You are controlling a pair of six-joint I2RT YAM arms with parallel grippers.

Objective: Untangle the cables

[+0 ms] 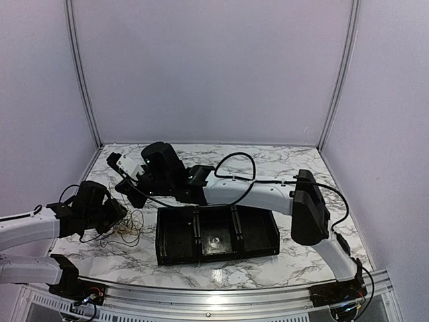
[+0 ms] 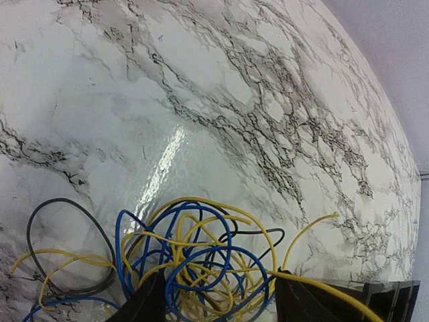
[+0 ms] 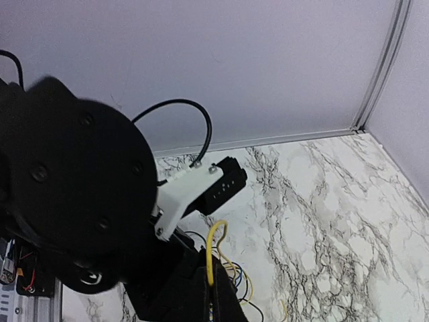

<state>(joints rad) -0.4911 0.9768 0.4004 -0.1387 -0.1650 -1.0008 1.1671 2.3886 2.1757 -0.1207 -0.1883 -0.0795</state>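
The cables are a tangle of yellow, blue and dark grey loops on the marble table. In the top view the cables lie at the left, just beside my left gripper. In the left wrist view my left gripper is open, its fingers on either side of the tangle; one yellow strand runs over the right finger. My right gripper is shut on a yellow cable, whose loop sticks up above the fingertips. In the top view my right gripper hangs behind the tangle.
A black tray with three compartments stands in the middle front, right of the tangle; its corner shows in the left wrist view. The right arm stretches across above the tray's far side. Walls enclose the table at the back and sides.
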